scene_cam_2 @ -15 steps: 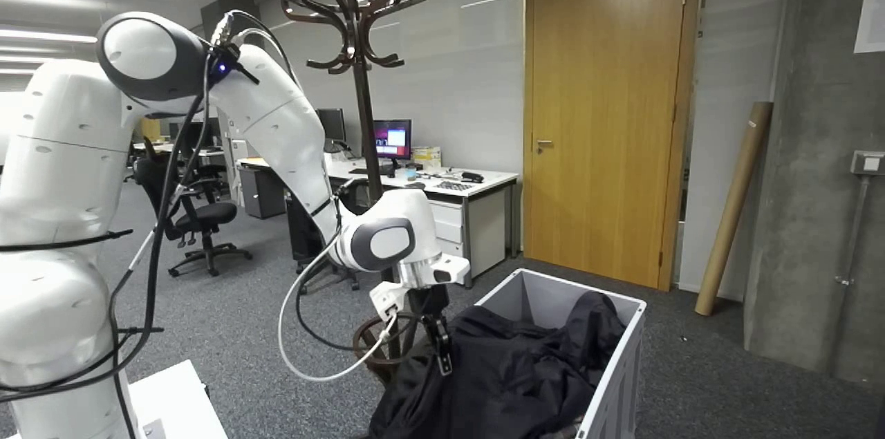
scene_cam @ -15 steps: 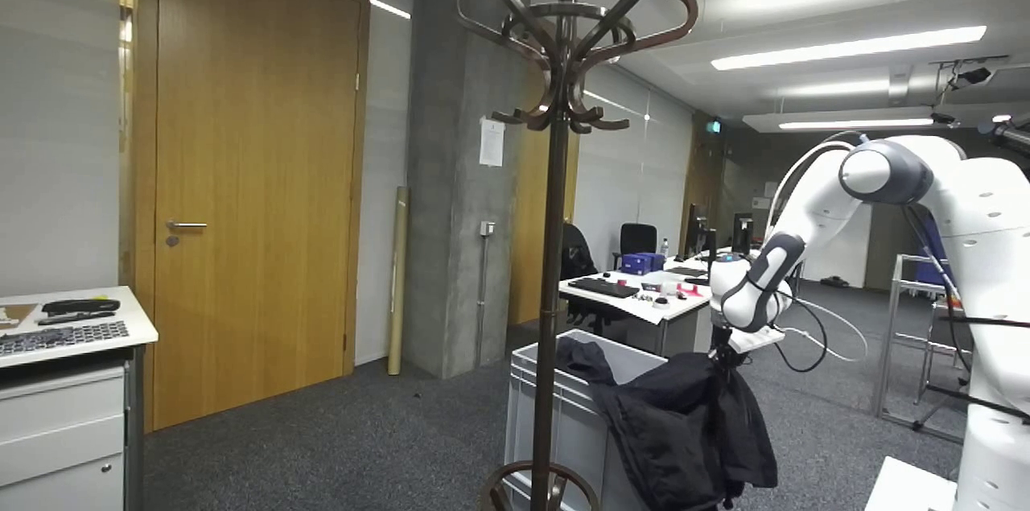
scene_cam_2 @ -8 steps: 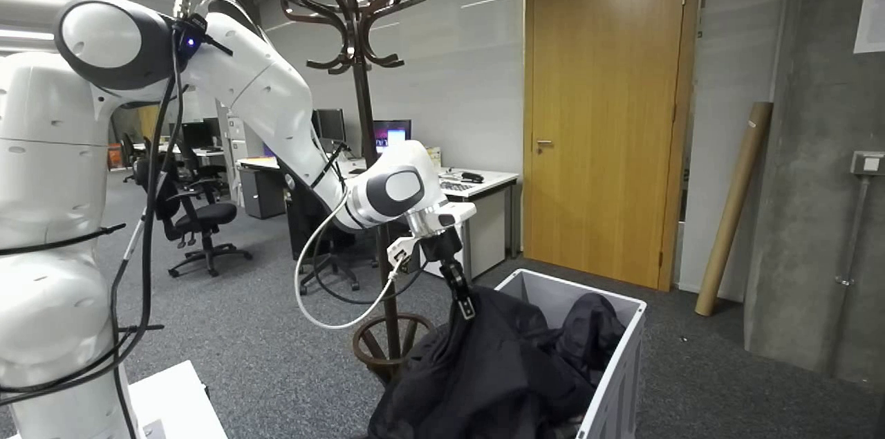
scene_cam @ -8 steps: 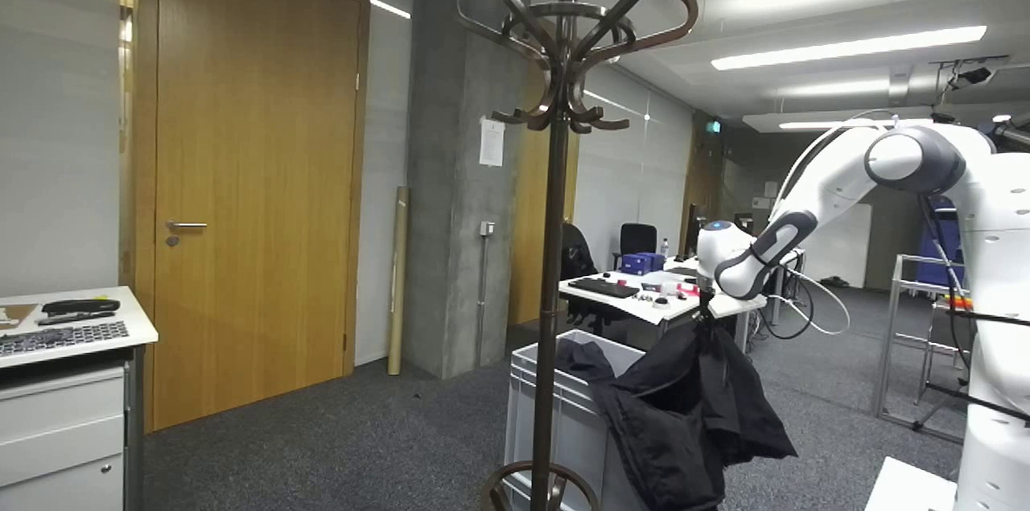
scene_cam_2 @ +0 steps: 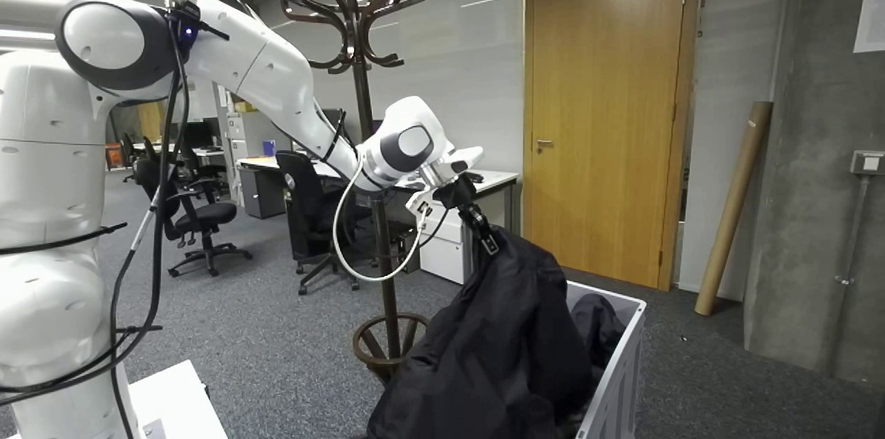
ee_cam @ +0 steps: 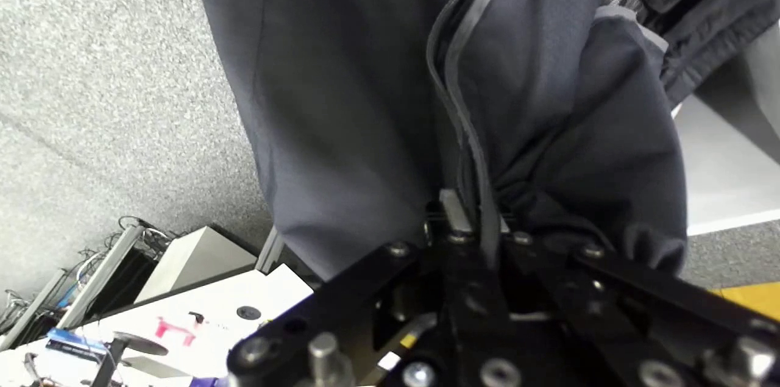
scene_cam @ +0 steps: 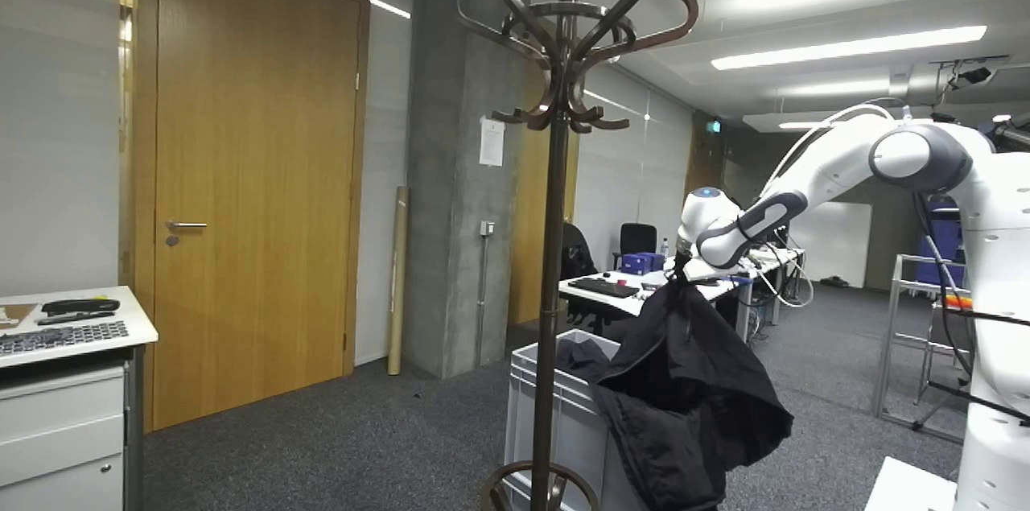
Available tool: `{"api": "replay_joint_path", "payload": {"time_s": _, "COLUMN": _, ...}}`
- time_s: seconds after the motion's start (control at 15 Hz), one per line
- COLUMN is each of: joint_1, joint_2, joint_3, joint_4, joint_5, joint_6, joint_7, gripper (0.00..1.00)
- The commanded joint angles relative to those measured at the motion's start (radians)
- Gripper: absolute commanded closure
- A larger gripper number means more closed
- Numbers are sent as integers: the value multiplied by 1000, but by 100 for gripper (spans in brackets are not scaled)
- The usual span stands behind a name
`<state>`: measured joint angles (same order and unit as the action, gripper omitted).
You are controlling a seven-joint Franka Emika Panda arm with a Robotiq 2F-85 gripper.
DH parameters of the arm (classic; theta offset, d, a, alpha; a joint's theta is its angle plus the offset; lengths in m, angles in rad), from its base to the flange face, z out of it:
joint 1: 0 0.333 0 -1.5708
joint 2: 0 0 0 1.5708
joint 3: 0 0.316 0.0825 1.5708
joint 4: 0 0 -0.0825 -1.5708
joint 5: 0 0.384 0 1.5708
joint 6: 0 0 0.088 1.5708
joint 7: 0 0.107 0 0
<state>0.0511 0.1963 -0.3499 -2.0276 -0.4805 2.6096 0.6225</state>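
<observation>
My gripper (scene_cam_2: pixel 488 245) is shut on the black jacket (scene_cam_2: pixel 505 335), holding it by an upper edge. In an exterior view the gripper (scene_cam: pixel 678 274) is above and beside the grey bin (scene_cam: pixel 581 434), and the jacket (scene_cam: pixel 676 398) hangs from it in folds. In the wrist view the gripper (ee_cam: pixel 478 219) pinches the fabric by a zip strip (ee_cam: pixel 466 113); the jacket (ee_cam: pixel 353 100) fills most of that view. Part of the dark cloth still lies inside the bin (scene_cam_2: pixel 626 384). The jacket's lower end is cut off or hidden in both exterior views.
A dark wooden coat stand (scene_cam: pixel 555 205) with curved hooks stands close to the bin; it also shows behind the arm (scene_cam_2: pixel 362 100). A white desk (scene_cam: pixel 611 298) with small items and office chairs (scene_cam_2: pixel 200 218) stand behind. A cardboard tube (scene_cam_2: pixel 733 211) leans by the column.
The gripper has risen, carrying the jacket up with it, and moved toward the bin and coat stand side. The jacket is stretched taller and more of it hangs above the bin.
</observation>
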Motion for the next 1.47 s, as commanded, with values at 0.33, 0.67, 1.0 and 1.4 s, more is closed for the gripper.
{"api": "replay_joint_path", "payload": {"time_s": 0.33, "joint_1": -49, "joint_2": 48, "joint_3": 72, "joint_4": 208, "joint_5": 54, "joint_6": 1, "joint_7": 11, "gripper": 98}}
{"api": "replay_joint_path", "payload": {"time_s": 0.67, "joint_1": -45, "joint_2": 67, "joint_3": 74, "joint_4": 198, "joint_5": 102, "joint_6": -12, "joint_7": -1, "gripper": 93}}
{"api": "replay_joint_path", "payload": {"time_s": 1.0, "joint_1": -48, "joint_2": 82, "joint_3": 75, "joint_4": 212, "joint_5": 108, "joint_6": -12, "joint_7": -2, "gripper": 93}}
{"api": "replay_joint_path", "payload": {"time_s": 1.4, "joint_1": -48, "joint_2": 82, "joint_3": 75, "joint_4": 213, "joint_5": 108, "joint_6": -12, "joint_7": -2, "gripper": 98}}
